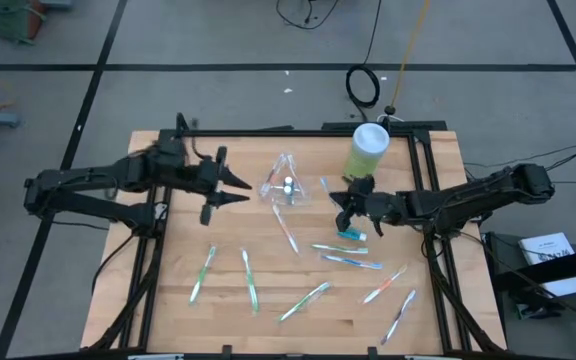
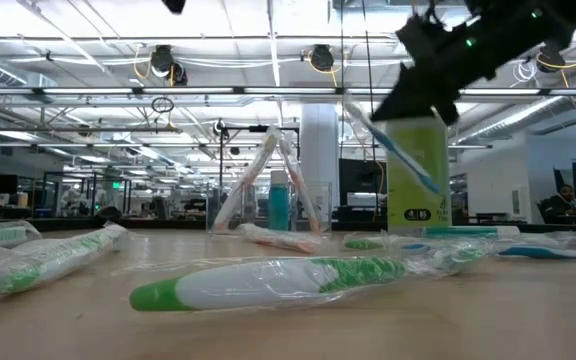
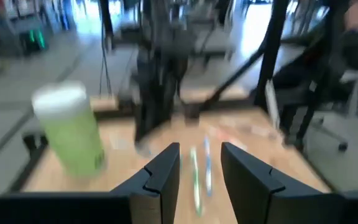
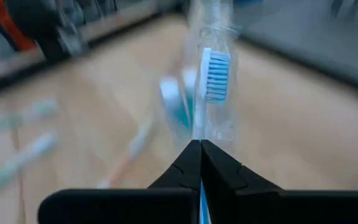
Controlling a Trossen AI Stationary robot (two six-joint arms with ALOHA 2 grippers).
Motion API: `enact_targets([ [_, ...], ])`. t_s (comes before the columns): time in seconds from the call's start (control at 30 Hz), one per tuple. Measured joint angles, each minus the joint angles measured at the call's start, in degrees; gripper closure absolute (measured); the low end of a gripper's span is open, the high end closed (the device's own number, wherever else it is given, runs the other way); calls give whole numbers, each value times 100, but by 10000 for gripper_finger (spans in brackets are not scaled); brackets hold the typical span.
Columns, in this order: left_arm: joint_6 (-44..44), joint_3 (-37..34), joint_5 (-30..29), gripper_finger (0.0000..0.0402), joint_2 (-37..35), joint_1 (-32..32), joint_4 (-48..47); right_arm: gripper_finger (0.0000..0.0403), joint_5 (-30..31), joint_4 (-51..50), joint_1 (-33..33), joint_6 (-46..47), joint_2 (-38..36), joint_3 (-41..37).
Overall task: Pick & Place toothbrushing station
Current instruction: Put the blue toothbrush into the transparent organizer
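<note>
Right gripper (image 4: 200, 144) clenched on a blue toothbrush (image 4: 213, 78) in clear wrap, lifted off the worktop (image 1: 178, 310) just right of its middle, bristle head pointing away from the fingers. Just below the gripper in the high view, a small teal tube (image 1: 352, 235) lying flat. Left gripper (image 1: 236, 188) hovering near the left edge toward the far side, jaws parted and grasping nothing, aimed at the clear container (image 1: 284, 184) near the far middle, which holds a few brushes leaning upright. Green bottle with white cap (image 1: 368, 151) standing at the far right corner. Remaining wrapped toothbrushes scattered across the near half: green ones (image 1: 202, 274) toward the left, others (image 1: 385, 284) toward the near right corner
</note>
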Motion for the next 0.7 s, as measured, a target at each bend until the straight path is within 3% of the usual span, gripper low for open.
enact_targets([
  [0.17,23,-58,-523,279,204,0,-32,402,341,2344,-110,-1472,261,0],
  [0.4,25,-58,-727,279,351,0,-71,402,-474,5666,-492,-2883,1541,9],
  [0.53,25,-53,-742,279,342,1,-31,403,-458,6453,-766,-2832,2335,9],
  [0.7,27,-53,-745,279,341,0,-37,403,-459,6715,-1086,-2288,3103,9],
])
